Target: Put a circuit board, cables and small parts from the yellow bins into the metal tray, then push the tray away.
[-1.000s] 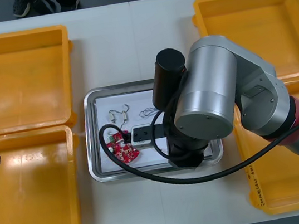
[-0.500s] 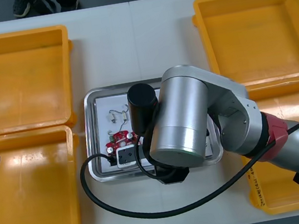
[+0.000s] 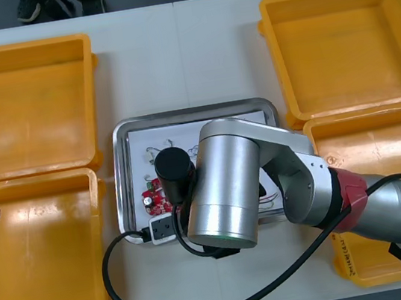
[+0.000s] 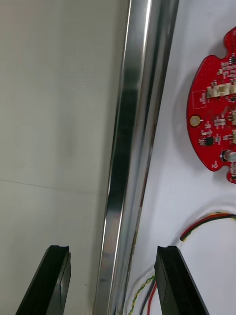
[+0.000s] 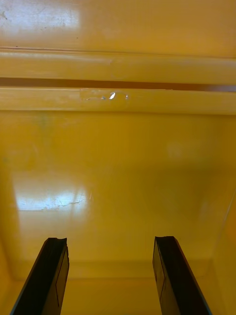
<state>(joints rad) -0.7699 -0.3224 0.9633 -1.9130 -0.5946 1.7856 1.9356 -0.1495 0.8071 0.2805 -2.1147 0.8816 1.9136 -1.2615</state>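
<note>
Loading looks pretty much done, I'd say. The tray [image 3: 189, 112] sits mid-table between the bins [image 3: 23, 101], and it's got a red board [image 4: 216, 113] lying flat on its white inside near the left end, red and yellow cables [image 4: 206, 221] just beside the board, and what look like a couple of small parts [image 3: 149, 157] toward the far side. All four bins look bare as far as I can see, though the big right arm hides part of the near right one. The right gripper [image 4: 113, 251] is spread wide and holding nothing. It's down at the tray's near rim and straddles it, with one finger [image 4: 54, 280] over the bare table [image 4: 54, 98] and the other on the tray's inner side, close to the cables. Can't tell if either finger actually touches the metal. The left gripper [image 5: 110, 243] is parked out at the left edge over a bin, also spread wide with nothing in it. So my read is that what's left is the push. The tray is in line with the bins, not shoved out past them, and the right gripper looks set up on the near rim to do it. One thing to watch is that inner finger snagging a cable.
</note>
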